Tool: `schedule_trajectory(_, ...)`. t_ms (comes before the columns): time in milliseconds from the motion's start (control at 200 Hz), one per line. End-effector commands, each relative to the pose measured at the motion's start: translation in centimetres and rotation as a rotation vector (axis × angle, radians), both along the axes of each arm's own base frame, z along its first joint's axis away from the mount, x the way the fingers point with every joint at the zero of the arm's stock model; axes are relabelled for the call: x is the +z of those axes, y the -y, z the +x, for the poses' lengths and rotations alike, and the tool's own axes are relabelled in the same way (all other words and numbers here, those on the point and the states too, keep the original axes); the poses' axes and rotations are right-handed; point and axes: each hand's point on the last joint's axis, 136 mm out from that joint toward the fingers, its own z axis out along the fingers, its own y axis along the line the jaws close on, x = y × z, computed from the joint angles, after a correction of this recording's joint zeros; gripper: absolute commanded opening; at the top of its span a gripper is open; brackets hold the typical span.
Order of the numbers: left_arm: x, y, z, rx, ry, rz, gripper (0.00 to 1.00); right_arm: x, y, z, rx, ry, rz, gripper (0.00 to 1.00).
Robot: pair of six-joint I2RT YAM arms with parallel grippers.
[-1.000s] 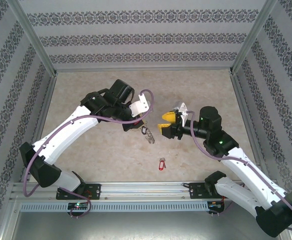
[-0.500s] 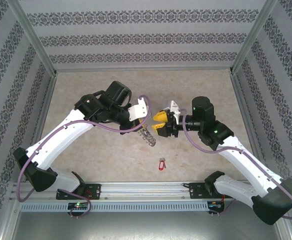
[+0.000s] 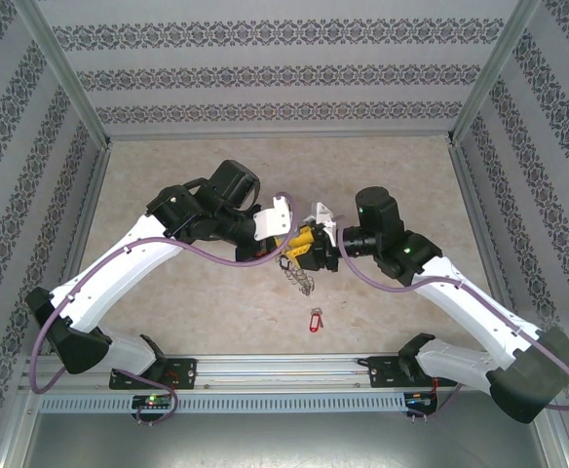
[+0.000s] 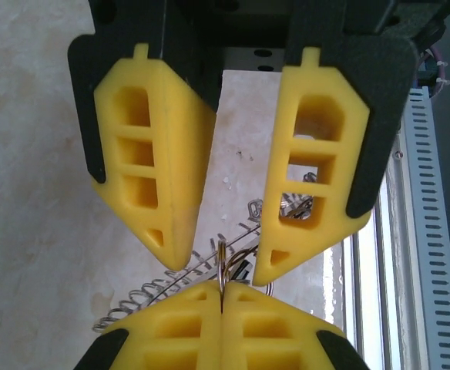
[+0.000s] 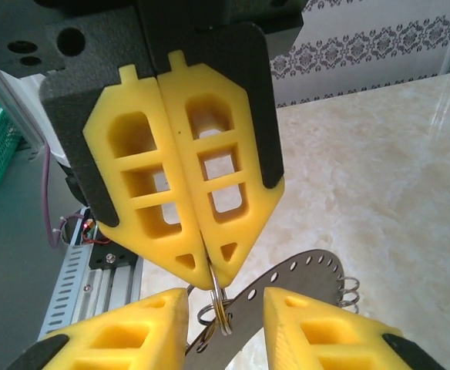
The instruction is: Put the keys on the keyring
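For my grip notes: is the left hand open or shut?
Shut. The left hand's yellow fingers meet, pinching the thin keyring between their tips.

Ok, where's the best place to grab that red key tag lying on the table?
Probably the plastic body of the red key tag, pinched across its narrow sides from straight above: it lies flat on the table, and that leaves its metal loop end free.

From high behind the arm bases point(image 3: 158, 372), looking down toward 12 o'clock over the table point(image 3: 168, 175). From each wrist, very close, facing one another, sharing left end effector point(image 4: 221, 291), right end effector point(image 5: 223, 302), keyring point(image 5: 310, 270).
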Motion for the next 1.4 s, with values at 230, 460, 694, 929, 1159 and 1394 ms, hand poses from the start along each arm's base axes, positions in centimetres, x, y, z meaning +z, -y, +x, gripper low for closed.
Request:
schedule_trajectory(230,1.8,-0.1,-1.2,-0.054,0.049,-0.021,0.0,0.9,-0.4,0.1,0.004,0.057,-0.008,0.08)
schedule_trajectory(460,1.2,-0.1,-1.0,-0.036,0.05,-0.007,0.0,0.9,-0.4,-0.1,-0.003,0.081,-0.014,0.0)
schedule_trajectory(694,4.3,-1.4,-0.3,0.056,-0.01,-0.28,0.27,3.1,0.4,-1.3,-0.029,0.255,0.084,0.0)
schedule_trajectory(929,7.2,-1.4,-1.2,0.017,-0.04,-0.443,0.3,5.2,0.2,-2.7,-0.005,0.352,0.216,0.0)
schedule_trajectory(1159,9.4,-1.4,-2.7,-0.034,-0.035,-0.531,0.32,8.9,0.6,-3.6,-0.014,0.426,0.402,0.0)
schedule_trajectory(1394,10.2,-1.4,-3.1,-0.058,-0.017,-0.562,0.32,11.2,0.8,-4.5,0.01,0.454,0.489,0.0)
